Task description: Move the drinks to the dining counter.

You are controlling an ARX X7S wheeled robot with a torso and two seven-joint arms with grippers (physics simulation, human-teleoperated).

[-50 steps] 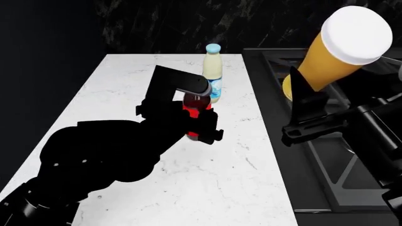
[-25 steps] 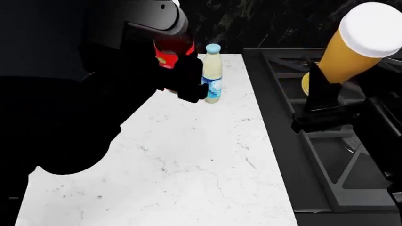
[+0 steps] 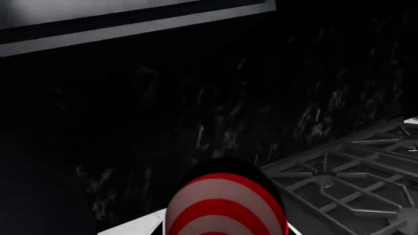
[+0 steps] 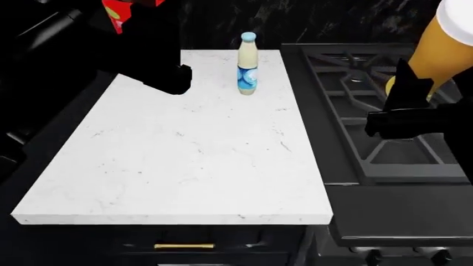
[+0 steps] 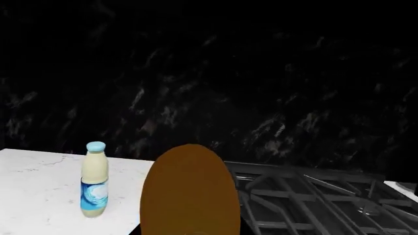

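The cola bottle (image 4: 118,13) hangs high at the head view's top left, with my left gripper (image 4: 144,44) shut on it. Up close in the left wrist view it shows as red and white rings (image 3: 225,205); the fingers are hidden there. The amber beer glass (image 4: 442,47) is held up at the right edge over the stove, my right gripper (image 4: 412,91) shut round its lower part. It fills the right wrist view's foreground (image 5: 189,191). The cream bottle (image 4: 247,63) (image 5: 95,178) stands upright at the back of the narrow white top (image 4: 185,166). The dining counter is out of view.
The white top sits over dark drawers with a brass handle (image 4: 183,245). A black stove with grates (image 4: 355,100) (image 5: 313,200) adjoins it on the right. A dark marbled wall (image 5: 209,73) runs behind. My left arm (image 4: 66,66) covers the top's far left corner.
My left arm has lifted the cola bottle off the top, up and to the left. The beer glass has shifted right. The view now takes in the top's front edge and drawers.
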